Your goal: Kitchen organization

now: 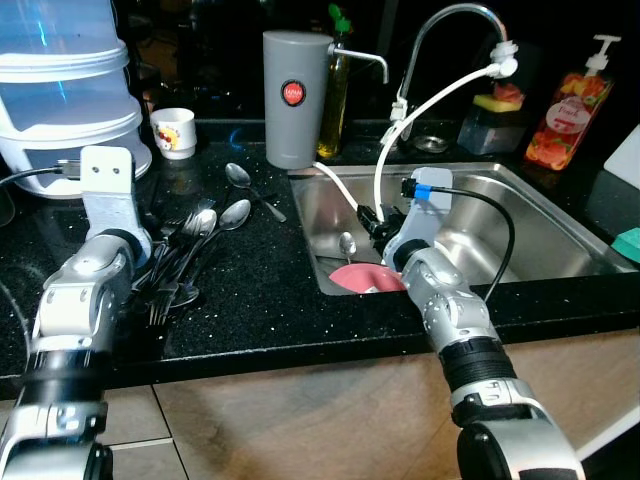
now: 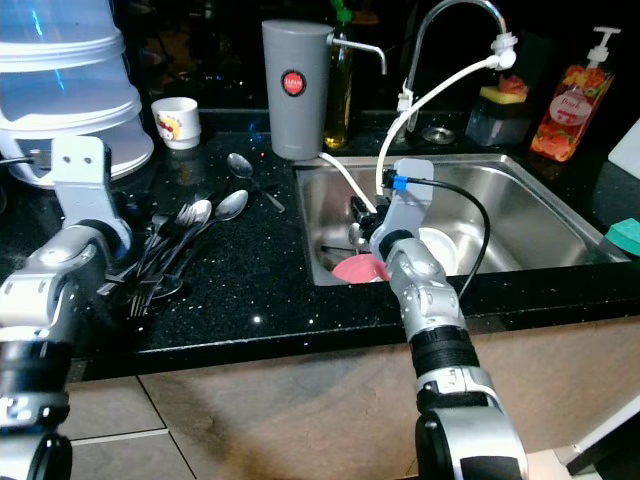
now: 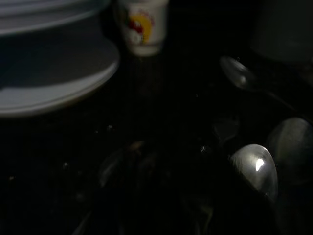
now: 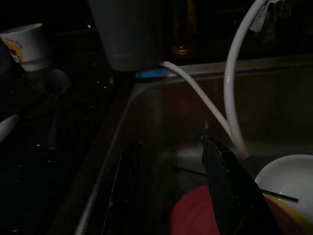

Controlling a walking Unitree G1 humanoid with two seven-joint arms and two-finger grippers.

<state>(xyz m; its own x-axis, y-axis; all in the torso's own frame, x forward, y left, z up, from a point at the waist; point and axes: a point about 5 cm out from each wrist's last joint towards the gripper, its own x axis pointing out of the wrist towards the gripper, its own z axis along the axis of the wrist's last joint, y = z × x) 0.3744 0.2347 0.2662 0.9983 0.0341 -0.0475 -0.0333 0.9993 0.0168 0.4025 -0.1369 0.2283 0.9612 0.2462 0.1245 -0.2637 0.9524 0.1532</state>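
R gripper [image 4: 171, 191] fingers spread, above red plate [image 1: 365, 279] at sink's [image 1: 560, 250] front-left corner | plate prob. light, stiff, wet-slippery; grab rim | L gripper: fingers can't tell

Glossy black speckled stone bench [image 1: 260, 290]; brushed steel sink [image 1: 540, 235]; shiny metal spoons [image 1: 235, 213]; matt grey plastic water filter.

White hoses [image 1: 385, 165] are crossing the sink [image 1: 545, 235]; piled cutlery [image 1: 185, 250] is crowding the desk [image 1: 270, 290], leaving bare room beside it.
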